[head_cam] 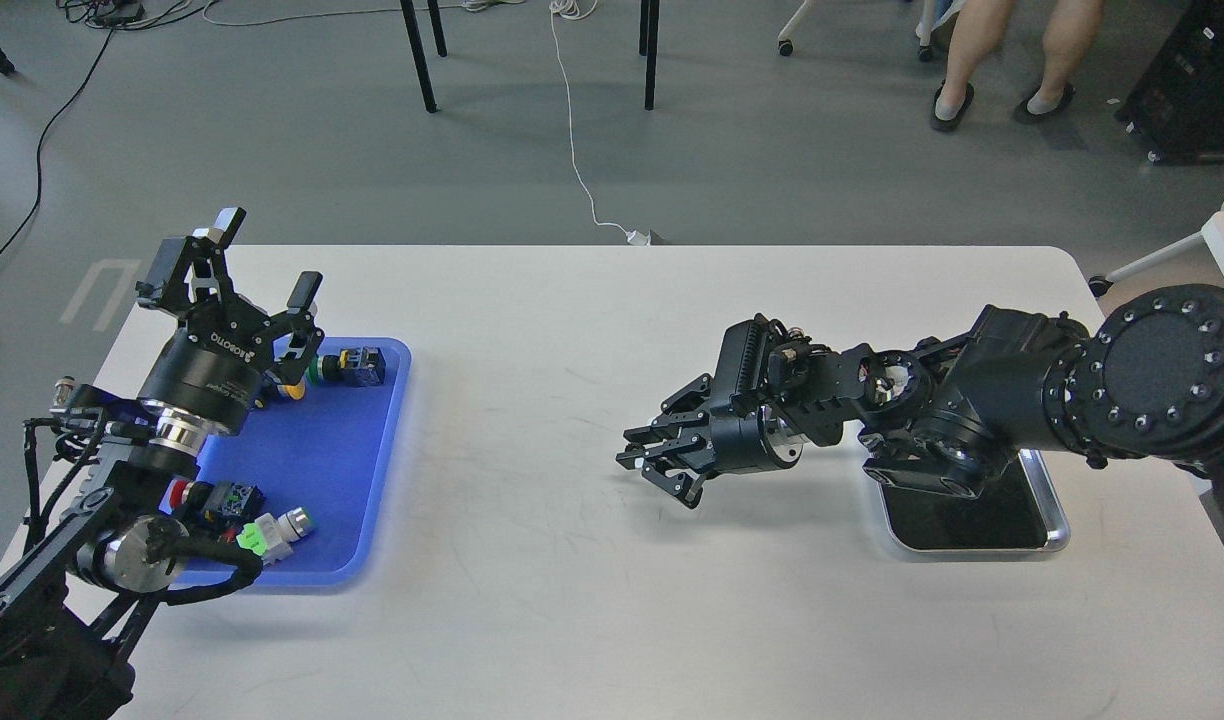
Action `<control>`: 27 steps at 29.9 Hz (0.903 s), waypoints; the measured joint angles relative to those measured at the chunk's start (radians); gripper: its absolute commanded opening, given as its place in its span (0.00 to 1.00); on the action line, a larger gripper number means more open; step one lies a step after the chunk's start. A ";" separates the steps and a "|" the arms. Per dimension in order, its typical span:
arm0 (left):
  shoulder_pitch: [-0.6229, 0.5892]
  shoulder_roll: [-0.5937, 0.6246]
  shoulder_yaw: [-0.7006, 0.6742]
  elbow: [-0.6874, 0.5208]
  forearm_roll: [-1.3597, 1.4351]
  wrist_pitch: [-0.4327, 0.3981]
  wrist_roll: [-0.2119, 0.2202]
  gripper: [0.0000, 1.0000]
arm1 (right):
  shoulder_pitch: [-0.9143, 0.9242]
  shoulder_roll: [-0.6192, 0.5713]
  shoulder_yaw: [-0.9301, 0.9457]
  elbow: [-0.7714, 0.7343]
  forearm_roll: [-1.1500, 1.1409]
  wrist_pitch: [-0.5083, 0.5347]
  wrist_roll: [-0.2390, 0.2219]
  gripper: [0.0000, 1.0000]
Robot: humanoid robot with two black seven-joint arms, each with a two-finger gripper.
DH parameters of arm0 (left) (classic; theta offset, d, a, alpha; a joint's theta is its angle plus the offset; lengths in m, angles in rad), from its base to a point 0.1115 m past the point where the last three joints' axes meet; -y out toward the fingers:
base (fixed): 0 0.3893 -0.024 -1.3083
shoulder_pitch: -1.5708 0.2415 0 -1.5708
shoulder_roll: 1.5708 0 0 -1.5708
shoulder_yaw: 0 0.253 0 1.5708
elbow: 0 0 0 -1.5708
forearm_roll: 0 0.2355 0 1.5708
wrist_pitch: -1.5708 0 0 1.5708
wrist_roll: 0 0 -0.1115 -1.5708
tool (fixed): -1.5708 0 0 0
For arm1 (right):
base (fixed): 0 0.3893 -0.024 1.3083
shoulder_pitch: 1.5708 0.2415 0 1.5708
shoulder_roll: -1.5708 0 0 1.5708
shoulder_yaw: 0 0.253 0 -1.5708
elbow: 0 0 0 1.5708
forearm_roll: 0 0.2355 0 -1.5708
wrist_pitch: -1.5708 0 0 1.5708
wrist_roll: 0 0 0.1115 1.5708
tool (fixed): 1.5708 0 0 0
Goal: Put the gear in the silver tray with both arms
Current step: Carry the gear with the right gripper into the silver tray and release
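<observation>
1. My left gripper [262, 255] is hanging over the far end of the blue tray [392, 450], its two fingers spread wide apart and holding nothing.
2. My right gripper [652, 462] is reaching leftward low over the bare white table [532, 330], its fingers standing a little apart with nothing between them.
3. The silver tray [1057, 520] is lying near the table's right edge, partly hidden under my right arm, its dark bottom showing.
4. Small parts are sitting in the blue tray: a dark block with a green cap [350, 366] at the far end, and a grey and green piece [272, 532] near the front.
</observation>
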 measured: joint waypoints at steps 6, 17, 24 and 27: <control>0.000 0.000 0.001 -0.002 0.000 0.000 0.000 0.98 | 0.091 0.000 -0.003 0.036 0.005 0.003 0.000 0.15; 0.000 -0.009 0.006 -0.009 0.003 -0.001 0.000 0.98 | 0.196 -0.165 -0.013 0.208 -0.036 0.009 0.000 0.15; 0.000 -0.009 0.010 -0.009 0.003 -0.001 0.000 0.98 | 0.188 -0.369 -0.074 0.229 -0.112 0.010 0.000 0.16; 0.000 -0.009 0.012 -0.010 0.003 -0.001 0.000 0.98 | 0.177 -0.448 -0.097 0.241 -0.136 0.010 0.000 0.16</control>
